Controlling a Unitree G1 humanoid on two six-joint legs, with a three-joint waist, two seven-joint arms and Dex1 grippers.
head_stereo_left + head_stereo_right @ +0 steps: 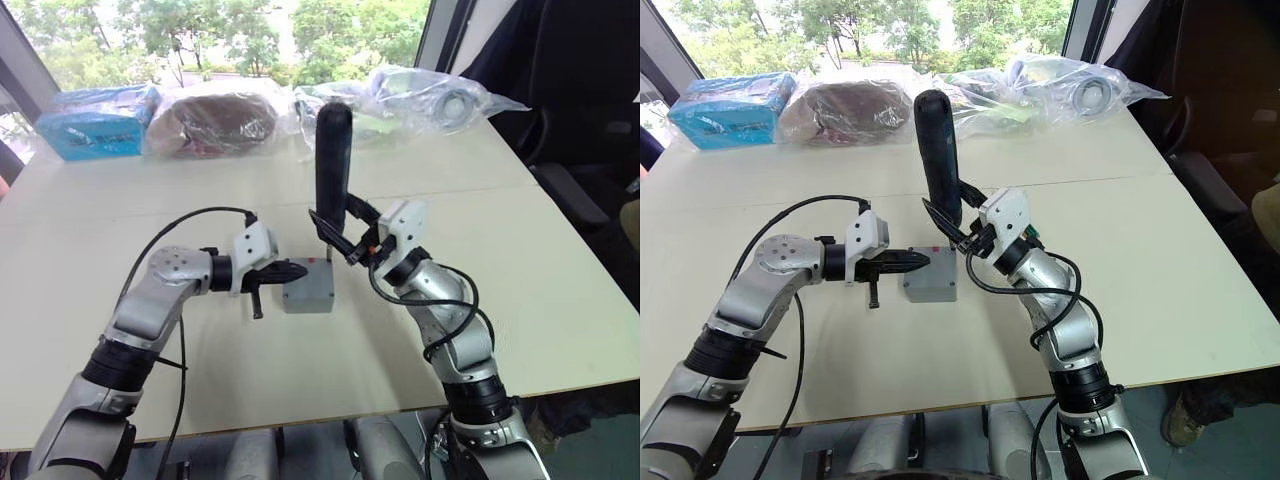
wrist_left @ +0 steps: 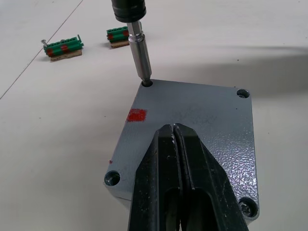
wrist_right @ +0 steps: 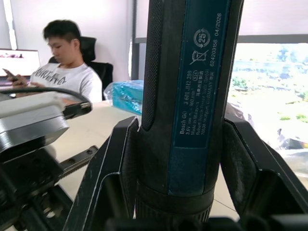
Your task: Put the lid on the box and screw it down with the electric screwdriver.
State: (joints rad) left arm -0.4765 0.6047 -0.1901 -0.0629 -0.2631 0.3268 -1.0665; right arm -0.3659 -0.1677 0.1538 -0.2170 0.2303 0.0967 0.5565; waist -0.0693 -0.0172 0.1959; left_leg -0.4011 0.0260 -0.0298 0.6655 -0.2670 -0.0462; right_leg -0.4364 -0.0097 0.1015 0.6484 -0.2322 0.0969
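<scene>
Right claw clamped on electric screwdriver, upright, bit in lid corner hole (far from left claw). Left claw pressed together, resting on lid.

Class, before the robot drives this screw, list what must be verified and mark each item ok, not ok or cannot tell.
1. Flat grey plastic lid seated on the grey box: ok.
2. Dark blue-black electric screwdriver clamped in the right gripper: ok.
3. Metal bit in the corner hole: ok.
4. Left gripper shut, pressing the lid: ok.
5. Screw present under the bit: cannot tell.
6. Screwdriver plumb: not ok, it leans slightly.
</scene>
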